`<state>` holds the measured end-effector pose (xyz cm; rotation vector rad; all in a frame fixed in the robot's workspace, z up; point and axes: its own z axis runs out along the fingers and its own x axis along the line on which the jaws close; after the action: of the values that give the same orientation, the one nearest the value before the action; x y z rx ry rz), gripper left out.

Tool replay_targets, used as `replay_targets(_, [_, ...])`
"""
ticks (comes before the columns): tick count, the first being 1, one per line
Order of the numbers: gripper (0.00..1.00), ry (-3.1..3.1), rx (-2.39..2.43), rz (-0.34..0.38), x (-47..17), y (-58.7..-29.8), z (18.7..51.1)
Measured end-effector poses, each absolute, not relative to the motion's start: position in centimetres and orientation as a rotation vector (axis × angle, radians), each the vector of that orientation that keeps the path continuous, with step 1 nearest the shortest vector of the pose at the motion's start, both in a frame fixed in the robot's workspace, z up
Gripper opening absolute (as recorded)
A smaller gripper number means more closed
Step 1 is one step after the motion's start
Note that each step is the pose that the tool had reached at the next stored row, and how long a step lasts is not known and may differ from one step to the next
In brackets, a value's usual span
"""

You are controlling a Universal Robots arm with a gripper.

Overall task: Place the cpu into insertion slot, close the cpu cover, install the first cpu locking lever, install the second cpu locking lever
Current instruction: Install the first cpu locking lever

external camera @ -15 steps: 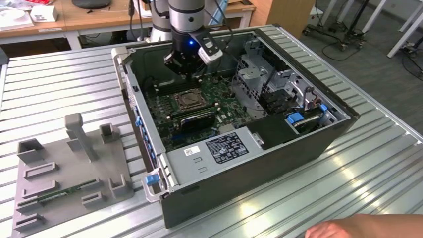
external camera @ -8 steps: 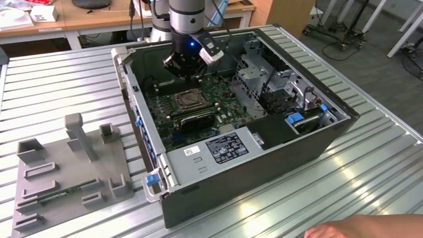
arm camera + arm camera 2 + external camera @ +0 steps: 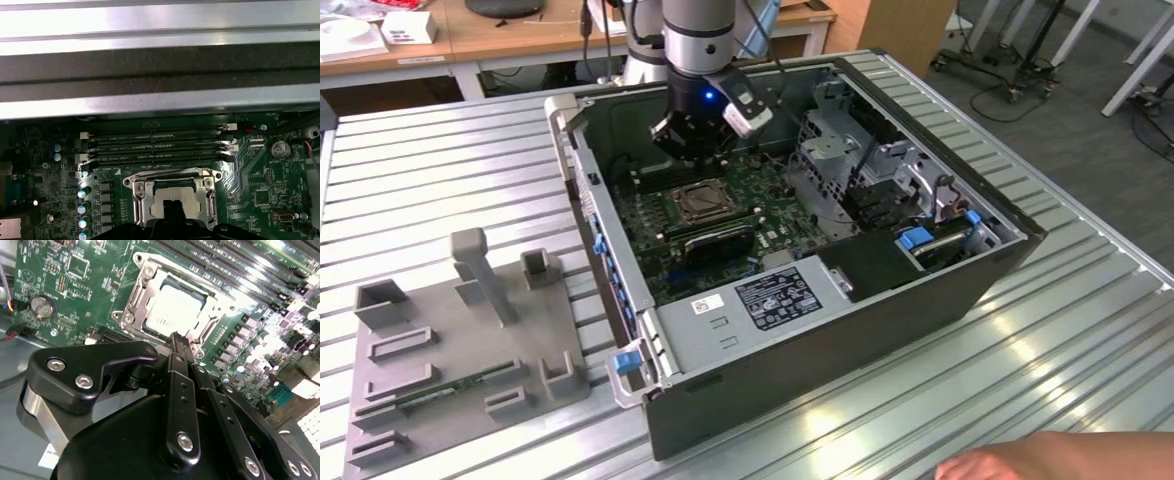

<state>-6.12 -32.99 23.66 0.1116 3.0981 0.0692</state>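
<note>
The cpu (image 3: pixel 175 305) lies in the insertion slot (image 3: pixel 700 203) on the green board inside the open computer case. Its pale metal top shows through the cut-out of the cpu cover (image 3: pixel 142 292), which lies flat over it. My gripper (image 3: pixel 698 150) hangs just above the slot, a little toward the case's back wall. In the second wrist view its black fingertips (image 3: pixel 176 337) are pressed together at the slot's near edge, shut on nothing. The first wrist view shows the cpu cover (image 3: pixel 170 175), the cpu (image 3: pixel 172 192) and the dark tip of my gripper (image 3: pixel 172 204) over them.
Long black memory slots (image 3: pixel 155 145) run beside the socket, with the case wall (image 3: pixel 160 65) behind them. A metal drive cage (image 3: pixel 854 150) and a power supply (image 3: pixel 774 295) crowd the case. A grey fixture (image 3: pixel 454 340) lies at the exterior view's left. A person's hand (image 3: pixel 1041 462) shows at the bottom edge.
</note>
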Motion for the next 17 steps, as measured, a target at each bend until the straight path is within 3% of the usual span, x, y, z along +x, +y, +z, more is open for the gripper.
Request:
replay_targets(12, [0.11, 3.104, 0.11, -0.039, -5.49, -33.44, 23.31])
replay_targets(17, [0.11, 3.104, 0.109, -0.041, -5.48, -33.45, 23.28])
